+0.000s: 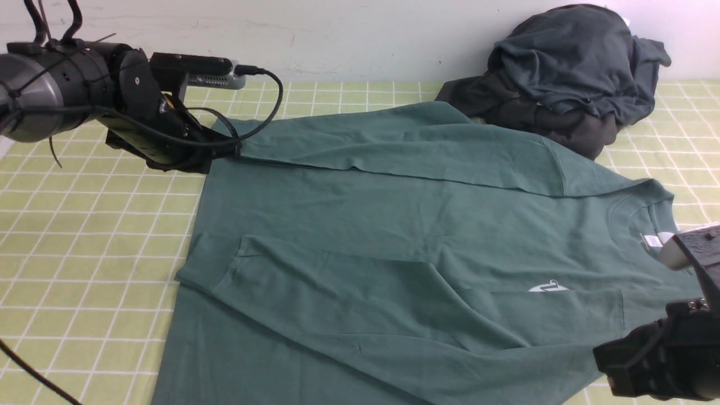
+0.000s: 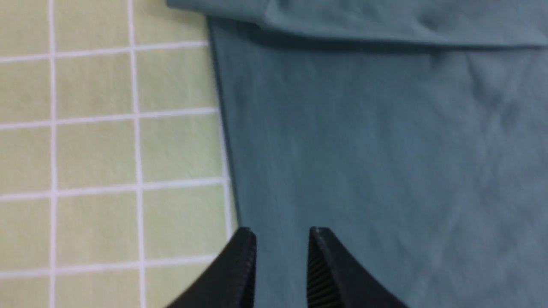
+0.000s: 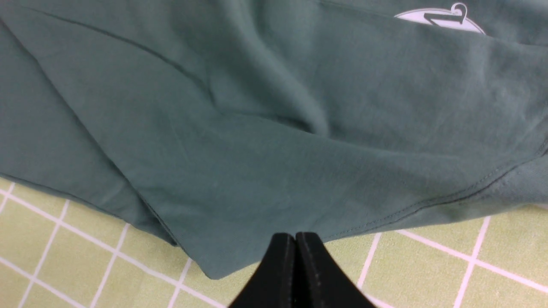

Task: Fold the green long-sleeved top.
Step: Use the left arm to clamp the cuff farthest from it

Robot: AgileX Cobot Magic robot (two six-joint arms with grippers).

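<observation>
The green long-sleeved top [image 1: 394, 225] lies flat across the table, collar and white neck label [image 1: 651, 241] at the right, hem at the left. Both sleeves are folded over the body, and the white chest logo [image 1: 547, 288] shows partly. My left gripper [image 1: 232, 148] is at the far left corner by the folded sleeve's end. In the left wrist view the left gripper [image 2: 282, 233] stands open over the top [image 2: 364, 149] near its edge, holding nothing. My right gripper [image 1: 604, 360] is low at the near right. In the right wrist view it [image 3: 295, 236] is shut and empty at the edge of the top [image 3: 257, 128].
A heap of dark grey garments [image 1: 568, 73] sits at the back right, touching the top's far shoulder. A yellow-green checked cloth [image 1: 84, 236] covers the table, and a white wall [image 1: 360, 34] closes the back. A black cable [image 1: 34, 377] crosses the near left corner.
</observation>
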